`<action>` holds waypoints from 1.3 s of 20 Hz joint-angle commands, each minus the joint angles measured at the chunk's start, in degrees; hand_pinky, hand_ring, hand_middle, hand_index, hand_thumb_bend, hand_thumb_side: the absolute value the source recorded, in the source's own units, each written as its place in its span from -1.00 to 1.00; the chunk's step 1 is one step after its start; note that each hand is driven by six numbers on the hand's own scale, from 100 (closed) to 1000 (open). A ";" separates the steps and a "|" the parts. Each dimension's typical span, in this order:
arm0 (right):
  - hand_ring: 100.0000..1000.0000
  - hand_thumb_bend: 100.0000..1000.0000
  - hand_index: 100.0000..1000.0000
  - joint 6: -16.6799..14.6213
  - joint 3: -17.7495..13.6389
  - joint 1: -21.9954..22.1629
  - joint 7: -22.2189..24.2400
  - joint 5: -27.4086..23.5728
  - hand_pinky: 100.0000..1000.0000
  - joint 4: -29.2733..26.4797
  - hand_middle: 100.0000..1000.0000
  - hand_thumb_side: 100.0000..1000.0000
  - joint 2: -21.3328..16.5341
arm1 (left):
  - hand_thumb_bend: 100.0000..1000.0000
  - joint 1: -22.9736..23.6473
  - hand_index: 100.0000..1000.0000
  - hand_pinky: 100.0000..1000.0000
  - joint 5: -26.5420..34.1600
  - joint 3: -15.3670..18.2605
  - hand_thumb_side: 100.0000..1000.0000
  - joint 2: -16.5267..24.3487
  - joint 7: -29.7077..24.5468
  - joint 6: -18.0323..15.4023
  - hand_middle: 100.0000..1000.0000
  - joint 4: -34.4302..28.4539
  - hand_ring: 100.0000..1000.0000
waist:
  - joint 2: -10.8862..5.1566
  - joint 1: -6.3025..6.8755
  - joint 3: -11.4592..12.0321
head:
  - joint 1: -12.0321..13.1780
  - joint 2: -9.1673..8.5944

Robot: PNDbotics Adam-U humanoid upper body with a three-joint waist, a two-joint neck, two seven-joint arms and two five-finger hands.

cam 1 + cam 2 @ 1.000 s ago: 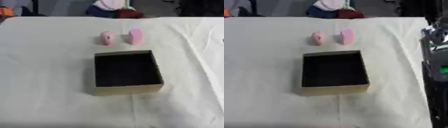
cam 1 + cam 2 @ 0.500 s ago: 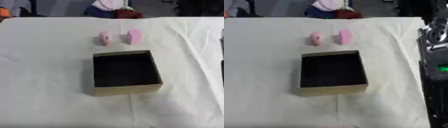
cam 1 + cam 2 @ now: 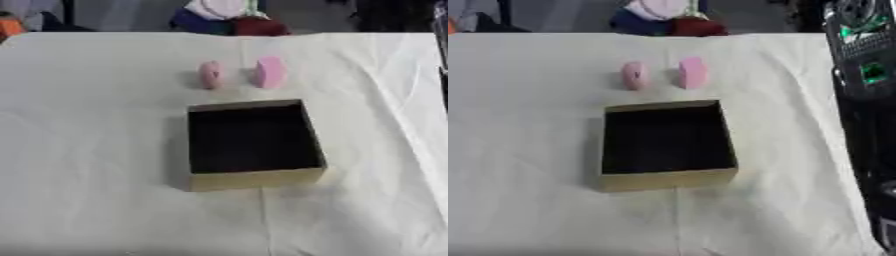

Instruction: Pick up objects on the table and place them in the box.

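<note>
- A black arm [image 3: 866,125] is seen along the right edge of the right eye view; no hand can be made out on it.
- A round silver joint [image 3: 852,9] is shown at its upper end, ringed in black.
- Small green lit patches [image 3: 873,71] are carried on the dark housing just below that joint.
- The lower stretch is made up of plain black casing, with a pale grey spot near the bottom edge.

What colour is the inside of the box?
Black inside the box, with tan outer walls; clearest in the left eye view.
</note>
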 commanded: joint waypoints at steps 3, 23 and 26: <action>0.51 -1.00 0.47 -2.41 1.32 -7.74 1.43 5.90 0.70 13.85 0.15 1.00 -2.77 | -1.00 -0.25 0.49 -0.02 -0.15 0.01 0.43 1.45 -0.28 0.00 0.33 -0.79 0.17 | -0.76 0.07 -0.15 | 0.34 0.15; 0.68 -0.82 0.56 -22.84 1.66 -24.00 0.27 38.23 0.64 58.36 0.44 1.00 -1.36 | -1.00 -0.36 0.49 -0.02 -0.21 -0.59 0.43 2.22 -1.44 -0.04 0.34 -0.79 0.17 | -0.77 -0.10 -0.93 | 1.15 -0.21; 0.72 -0.58 0.59 -24.40 1.51 -24.42 2.19 40.42 0.66 59.59 0.48 1.00 -0.62 | -1.00 -0.45 0.49 -0.02 -0.13 -0.65 0.43 2.22 -1.54 -0.06 0.34 -0.79 0.17 | -0.73 -0.10 -0.90 | 1.10 -0.27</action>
